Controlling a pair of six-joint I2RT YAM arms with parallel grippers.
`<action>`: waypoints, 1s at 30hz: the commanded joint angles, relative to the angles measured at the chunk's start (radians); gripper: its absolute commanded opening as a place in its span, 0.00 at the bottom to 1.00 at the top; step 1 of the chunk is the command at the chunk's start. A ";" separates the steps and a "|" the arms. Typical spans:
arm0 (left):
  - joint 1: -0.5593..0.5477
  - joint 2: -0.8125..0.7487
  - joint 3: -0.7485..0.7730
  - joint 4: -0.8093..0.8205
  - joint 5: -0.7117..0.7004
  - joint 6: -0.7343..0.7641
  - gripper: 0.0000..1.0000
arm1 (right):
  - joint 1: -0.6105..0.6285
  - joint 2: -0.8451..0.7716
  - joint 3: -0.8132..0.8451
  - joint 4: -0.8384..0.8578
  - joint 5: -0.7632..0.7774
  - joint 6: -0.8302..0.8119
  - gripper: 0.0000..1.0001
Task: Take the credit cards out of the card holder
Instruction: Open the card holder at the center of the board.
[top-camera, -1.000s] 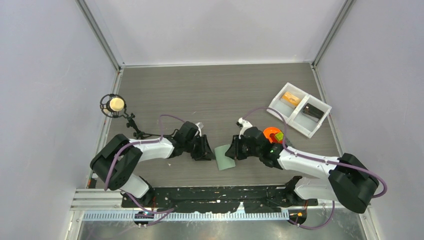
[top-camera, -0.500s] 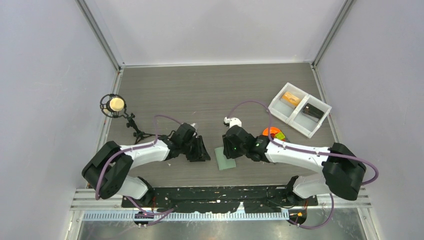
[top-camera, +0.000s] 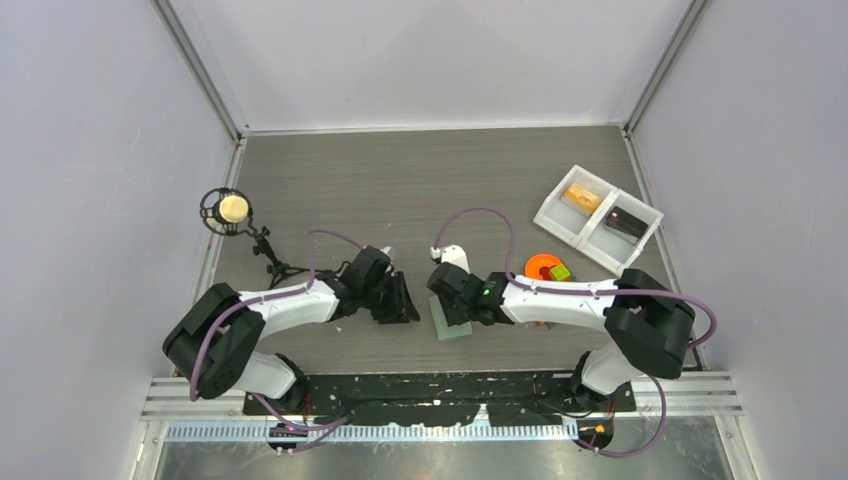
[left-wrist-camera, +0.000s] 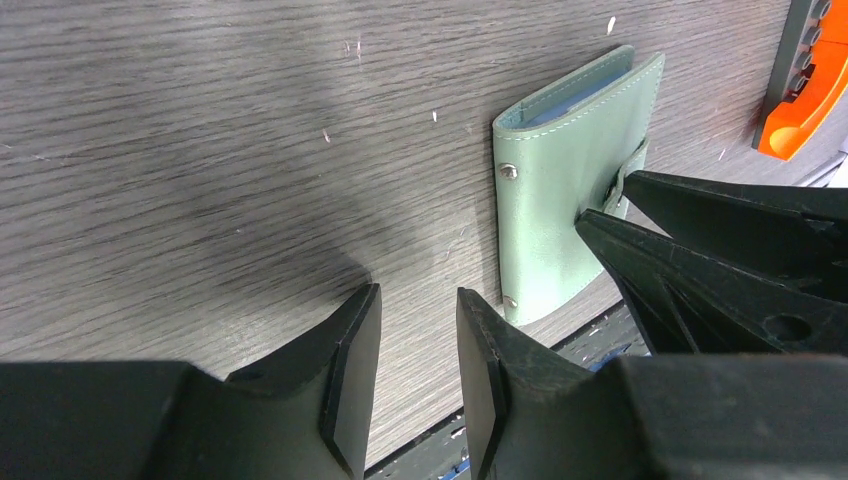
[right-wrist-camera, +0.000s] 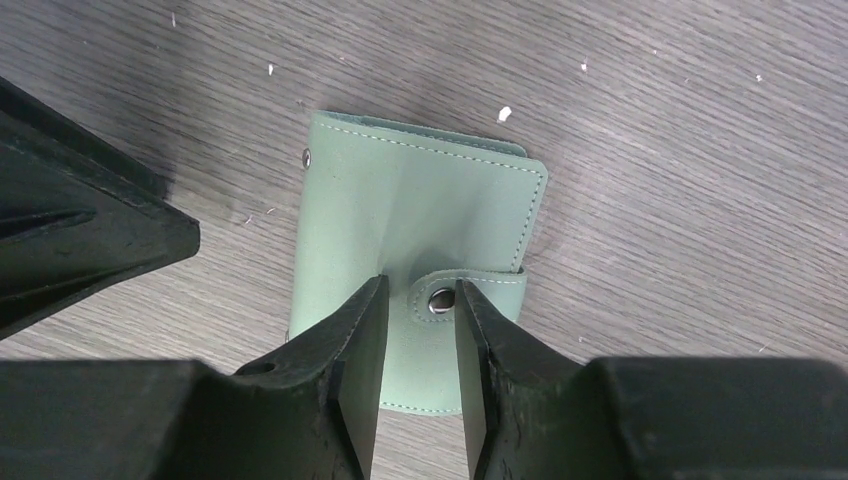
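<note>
The card holder (top-camera: 452, 330) is lying closed on the bench (top-camera: 400, 180), lower centre of the top view. The right pincer (right-wrist-camera: 420, 292), jaws slightly apart, is straddling its snap tab (right-wrist-camera: 495, 285); the left pincer (left-wrist-camera: 418, 295), likewise apart, is hovering leftward

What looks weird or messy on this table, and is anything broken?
Nothing looks broken. The green card holder lies flat and closed, its strap snapped shut, with a soft crease in the cover. The only mess is a few tiny white flecks scattered on the table around it.
</note>
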 joint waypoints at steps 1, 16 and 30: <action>-0.002 -0.014 -0.003 -0.017 -0.021 0.017 0.36 | 0.005 0.034 0.001 -0.007 0.045 0.014 0.36; -0.003 0.017 0.034 -0.026 -0.006 0.030 0.36 | -0.023 -0.135 -0.101 0.166 -0.044 0.010 0.05; -0.006 -0.049 0.064 -0.111 -0.056 0.057 0.38 | -0.097 -0.368 -0.154 0.193 -0.152 0.023 0.05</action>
